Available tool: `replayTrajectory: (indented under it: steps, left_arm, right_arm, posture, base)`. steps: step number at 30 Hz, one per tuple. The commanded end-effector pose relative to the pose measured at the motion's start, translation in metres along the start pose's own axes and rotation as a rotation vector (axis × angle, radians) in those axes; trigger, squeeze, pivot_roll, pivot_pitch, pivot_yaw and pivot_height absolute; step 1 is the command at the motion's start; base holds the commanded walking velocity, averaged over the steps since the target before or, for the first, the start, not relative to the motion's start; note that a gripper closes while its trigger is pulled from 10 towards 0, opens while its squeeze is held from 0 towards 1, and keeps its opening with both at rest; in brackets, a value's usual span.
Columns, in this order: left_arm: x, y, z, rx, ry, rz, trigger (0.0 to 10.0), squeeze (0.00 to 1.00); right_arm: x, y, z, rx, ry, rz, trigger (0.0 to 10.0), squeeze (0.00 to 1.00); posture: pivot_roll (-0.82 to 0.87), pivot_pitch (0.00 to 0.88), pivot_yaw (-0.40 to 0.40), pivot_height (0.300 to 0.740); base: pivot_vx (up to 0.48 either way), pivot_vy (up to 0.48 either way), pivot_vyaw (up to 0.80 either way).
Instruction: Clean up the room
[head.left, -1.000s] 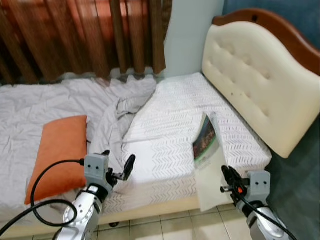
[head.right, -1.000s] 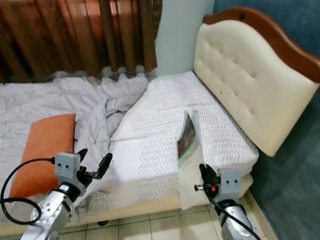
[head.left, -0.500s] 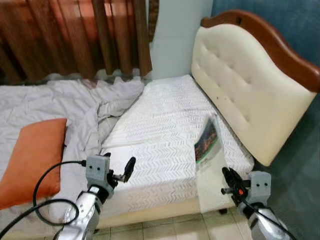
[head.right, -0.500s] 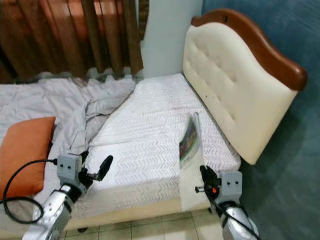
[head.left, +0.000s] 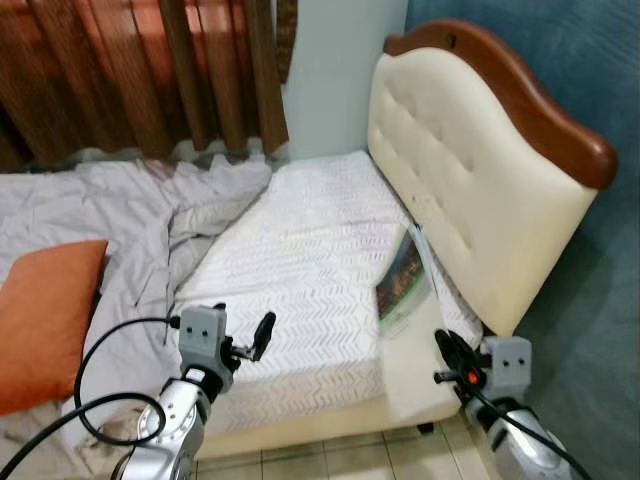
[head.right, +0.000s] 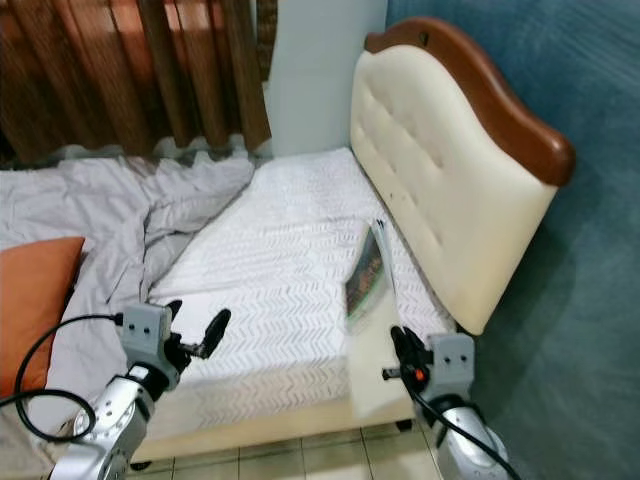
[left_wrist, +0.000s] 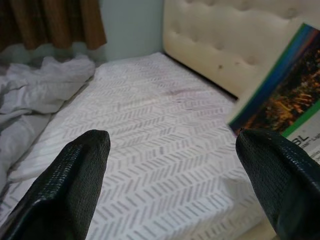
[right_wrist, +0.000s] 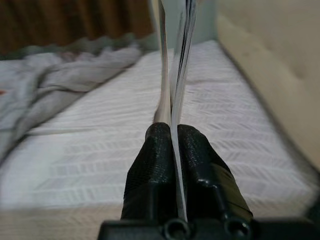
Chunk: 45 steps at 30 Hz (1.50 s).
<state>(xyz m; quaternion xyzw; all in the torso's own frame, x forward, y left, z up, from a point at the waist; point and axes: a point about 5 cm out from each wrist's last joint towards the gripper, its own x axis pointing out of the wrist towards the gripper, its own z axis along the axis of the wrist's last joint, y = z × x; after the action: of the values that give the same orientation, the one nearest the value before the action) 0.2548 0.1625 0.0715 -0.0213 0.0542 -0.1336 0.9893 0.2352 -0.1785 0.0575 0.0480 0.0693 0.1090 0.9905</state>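
Observation:
A thin magazine with a green and dark cover stands on edge over the near right corner of the bed, its white pages hanging down. My right gripper is shut on its lower edge; in the right wrist view the two fingers pinch the magazine seen edge-on. My left gripper is open and holds nothing, hovering over the near side of the white mattress. The left wrist view shows the fingers wide apart, with the magazine off to one side.
A crumpled grey sheet covers the left of the bed, with an orange pillow on it. A cream tufted headboard with a wooden rim stands at the right. Brown curtains hang behind. Tiled floor lies below the bed edge.
The camera has swung to the right, so the bed and pillow slide left in view. My right gripper keeps hold of the magazine; my left gripper stays open.

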Motion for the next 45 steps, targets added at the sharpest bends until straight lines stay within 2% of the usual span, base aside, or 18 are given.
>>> replayTrajectory:
  steps: [1, 10, 18, 24, 29, 30, 31, 33, 34, 36, 37, 39, 41, 42, 44, 45]
  left_arm:
    - [0.005, 0.003, 0.004, 0.001, -0.001, 0.013, 10.0, 0.0]
    - [0.012, 0.004, 0.008, 0.032, 0.002, -0.005, 10.0, 0.0]
    - [0.01, 0.003, 0.006, 0.029, 0.014, -0.012, 10.0, 0.0]
    - [0.008, 0.002, 0.007, 0.032, 0.015, -0.023, 10.0, 0.0]
    - [0.004, -0.004, 0.028, 0.052, -0.001, -0.085, 10.0, 0.0]
    - [0.003, -0.006, 0.042, 0.048, -0.009, -0.121, 10.0, 0.0]
    - [0.003, -0.006, 0.042, 0.048, -0.009, -0.121, 10.0, 0.0]
    - [-0.001, -0.005, 0.07, 0.019, -0.035, -0.174, 10.0, 0.0]
    - [-0.001, -0.005, 0.07, 0.019, -0.035, -0.174, 10.0, 0.0]
    - [-0.012, -0.007, 0.1, 0.017, -0.052, -0.261, 10.0, 0.0]
    - [-0.012, -0.007, 0.1, 0.017, -0.052, -0.261, 10.0, 0.0]
    - [-0.036, -0.007, 0.117, -0.049, -0.018, -0.365, 10.0, 0.0]
    - [-0.059, -0.012, 0.124, -0.113, 0.03, -0.465, 10.0, 0.0]
    - [-0.075, -0.017, 0.127, -0.123, 0.067, -0.54, 10.0, 0.0]
    - [-0.086, -0.019, 0.13, -0.106, 0.089, -0.576, 10.0, 0.0]
    - [-0.086, -0.019, 0.13, -0.106, 0.089, -0.576, 10.0, 0.0]
  right_arm:
    - [0.006, 0.001, 0.01, -0.01, -0.04, 0.012, 0.0, 0.0]
    - [0.004, 0.005, 0.007, -0.006, -0.031, 0.018, 0.0, 0.0]
    - [0.002, 0.009, 0.004, 0.0, -0.025, 0.018, 0.0, 0.0]
    - [0.012, 0.016, 0.005, 0.027, -0.03, 0.04, 0.0, 0.0]
    - [0.061, 0.056, 0.023, 0.147, -0.045, 0.191, 0.0, 0.0]
    - [0.078, 0.065, 0.032, 0.218, -0.058, 0.204, 0.0, 0.0]
    - [0.078, 0.065, 0.032, 0.218, -0.058, 0.204, 0.0, 0.0]
    - [0.095, 0.069, 0.045, 0.297, -0.078, 0.19, 0.0, 0.0]
    - [0.095, 0.069, 0.045, 0.297, -0.078, 0.19, 0.0, 0.0]
    - [0.109, 0.066, 0.055, 0.379, -0.096, 0.168, 0.0, 0.0]
    - [0.109, 0.066, 0.055, 0.379, -0.096, 0.168, 0.0, 0.0]
    - [0.121, 0.052, 0.048, 0.549, -0.069, 0.102, 0.0, 0.0]
    - [0.126, 0.047, 0.038, 0.674, -0.028, 0.065, 0.0, 0.0]
    - [0.127, 0.046, 0.034, 0.725, -0.014, 0.049, 0.0, 0.0]
    - [0.129, 0.044, 0.037, 0.737, -0.019, 0.037, 0.0, 0.0]
    - [0.129, 0.044, 0.037, 0.737, -0.019, 0.037, 0.0, 0.0]
  posture:
    - [-0.05, 0.0, -0.007, 0.74]
    - [-0.06, 0.0, 0.005, 0.74]
    - [-0.06, 0.0, 0.016, 0.74]
    - [-0.04, 0.029, 0.036, 0.74]
    - [0.01, 0.154, 0.069, 0.74]
    - [0.04, 0.206, 0.08, 0.74]
    - [0.04, 0.206, 0.08, 0.74]
    - [0.11, 0.328, 0.127, 0.74]
    - [0.11, 0.328, 0.127, 0.74]
    - [0.16, 0.379, 0.158, 0.74]
    - [0.16, 0.379, 0.158, 0.74]
    - [0.23, 0.448, 0.206, 0.74]
    - [0.24, 0.47, 0.214, 0.74]
    - [0.24, 0.499, 0.22, 0.74]
    - [0.25, 0.531, 0.223, 0.74]
    - [0.25, 0.531, 0.223, 0.74]
  base:
    - [0.48, 0.0, 0.0]
    - [0.48, 0.0, 0.0]
    - [0.48, 0.0, 0.0]
    - [0.48, 0.0, 0.0]
    - [0.0, 0.0, 0.0]
    - [0.0, 0.0, 0.0]
    - [0.0, 0.0, 0.0]
    - [0.0, 0.0, 0.0]
    - [0.0, 0.0, 0.0]
    - [0.0, 0.0, 0.0]
    - [0.0, 0.0, 0.0]
    - [0.0, 0.0, 0.0]
    - [0.0, 0.0, 0.0]
    - [0.0, 0.0, 0.0]
    - [0.0, 0.0, 0.0]
    - [0.0, 0.0, 0.0]
